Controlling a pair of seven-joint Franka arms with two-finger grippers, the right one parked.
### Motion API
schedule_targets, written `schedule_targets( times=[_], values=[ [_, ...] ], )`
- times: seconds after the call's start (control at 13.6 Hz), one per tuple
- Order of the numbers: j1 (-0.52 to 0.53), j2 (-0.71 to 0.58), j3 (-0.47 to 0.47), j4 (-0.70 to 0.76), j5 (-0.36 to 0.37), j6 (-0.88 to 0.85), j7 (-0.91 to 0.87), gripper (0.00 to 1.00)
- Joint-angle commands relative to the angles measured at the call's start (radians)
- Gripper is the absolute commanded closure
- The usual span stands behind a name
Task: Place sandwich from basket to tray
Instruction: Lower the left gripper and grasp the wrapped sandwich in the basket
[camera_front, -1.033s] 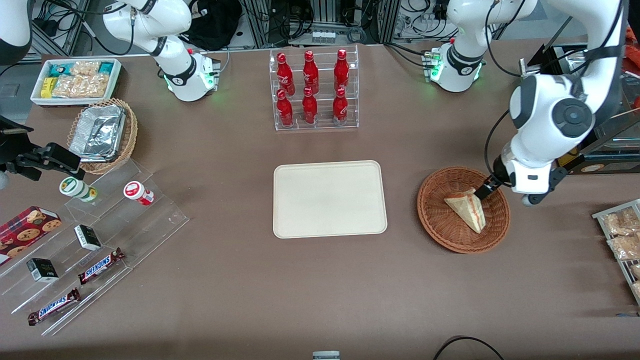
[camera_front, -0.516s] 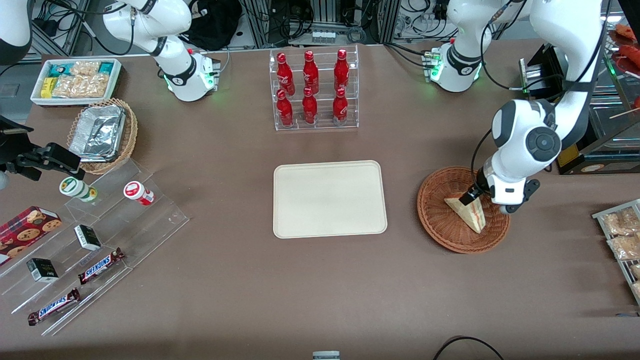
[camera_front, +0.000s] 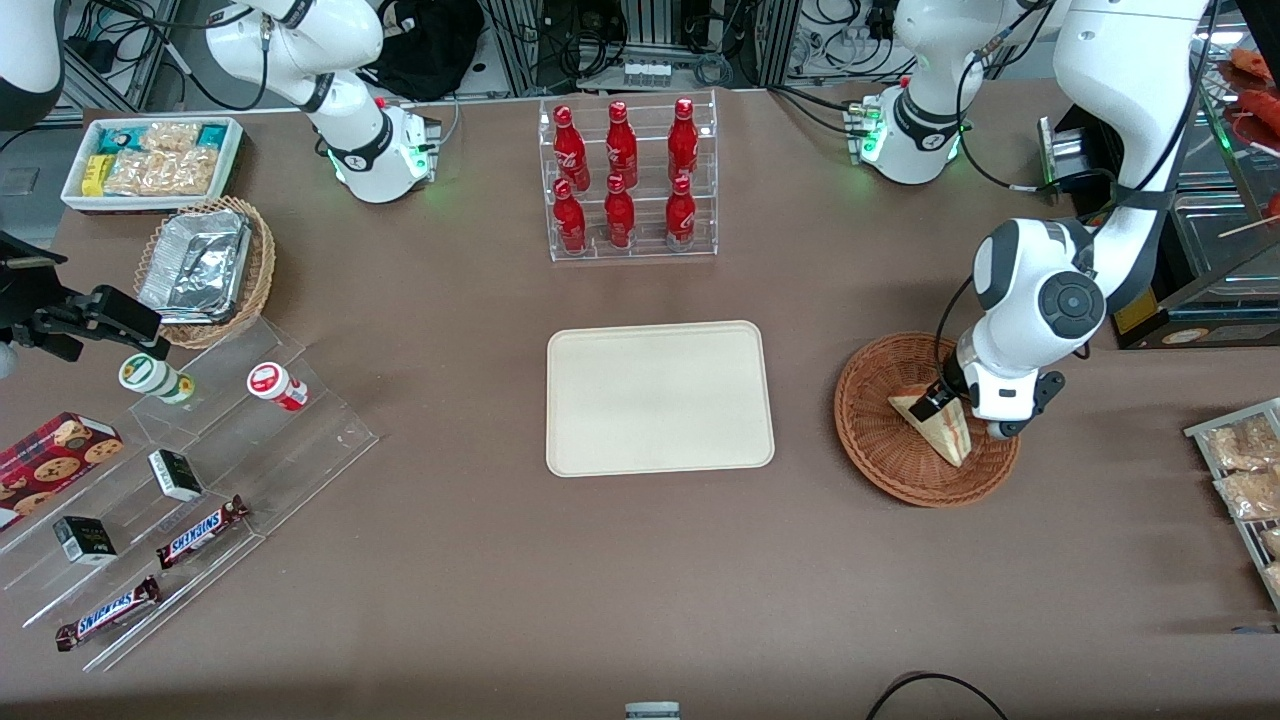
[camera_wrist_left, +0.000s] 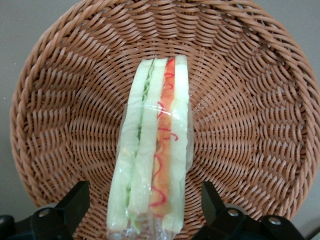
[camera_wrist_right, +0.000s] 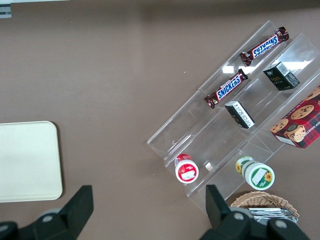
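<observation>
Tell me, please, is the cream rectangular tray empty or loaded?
Empty: the cream rectangular tray is bare; the wrapped triangular sandwich lies in the basket between the open end effector.

The reddish-brown woven basket (camera_wrist_left: 250, 100) holds a pale white sandwich (camera_wrist_left: 152, 150) striped green and red-orange. The gripper (camera_wrist_left: 145, 210) has black fingers (camera_wrist_left: 75, 202). The cream-beige tray (camera_front: 660, 397) sits on a brown counter (camera_front: 500, 560).

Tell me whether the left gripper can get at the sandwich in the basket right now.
Probably yes: the gripper is open over the basket, one finger on each side of the sandwich, and nothing else lies between them.
</observation>
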Motion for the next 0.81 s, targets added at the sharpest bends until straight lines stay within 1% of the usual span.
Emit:
schedule_targets(
  times=[0.0,0.07,0.15,0.22,0.3,0.37,0.44,0.52,0.59,0.74],
  values=[
    [0.008,0.043,-0.010,0.040,0.005,0.028,-0.019,0.22],
    [0.008,0.045,-0.010,0.041,0.005,0.034,-0.019,0.36],
    [0.009,0.043,-0.010,0.042,0.005,0.034,-0.017,0.46],
    [0.008,0.043,-0.008,0.047,0.005,0.034,-0.017,0.58],
    [0.009,0.042,-0.008,0.048,0.005,0.034,-0.016,0.76],
    [0.008,0.040,-0.008,0.054,0.005,0.031,-0.017,0.85],
    [0.008,0.032,-0.008,0.059,0.005,0.025,-0.019,0.88],
    [0.008,0.007,-0.008,0.059,0.006,0.016,-0.019,0.88],
    [0.003,-0.021,-0.010,0.062,0.006,-0.029,-0.019,0.88],
    [-0.003,-0.058,-0.022,0.147,0.005,-0.206,-0.020,0.88]
  ],
)
